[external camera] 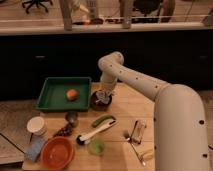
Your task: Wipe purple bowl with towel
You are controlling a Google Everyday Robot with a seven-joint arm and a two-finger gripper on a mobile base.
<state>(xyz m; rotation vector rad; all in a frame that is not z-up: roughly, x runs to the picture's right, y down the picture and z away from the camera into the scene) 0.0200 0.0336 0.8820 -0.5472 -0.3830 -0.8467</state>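
Camera view: hand point(103, 95), grip unclear, over purple bowl point(96, 105); orange ball point(72, 94) in green tray point(52, 98)

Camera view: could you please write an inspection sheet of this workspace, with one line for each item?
Surface: light brown wooden table.
Job's things: purple bowl on the table, just right of the green tray; towel not made out, perhaps hidden under the tool.
Clutter: orange-red bowl, light green cup, white cup, blue-grey pad, white brush, round orange thing in the tray.
Grippers: tool down over the purple bowl.
Cables: nothing seen.
Surroundings: dark counter front behind the table.
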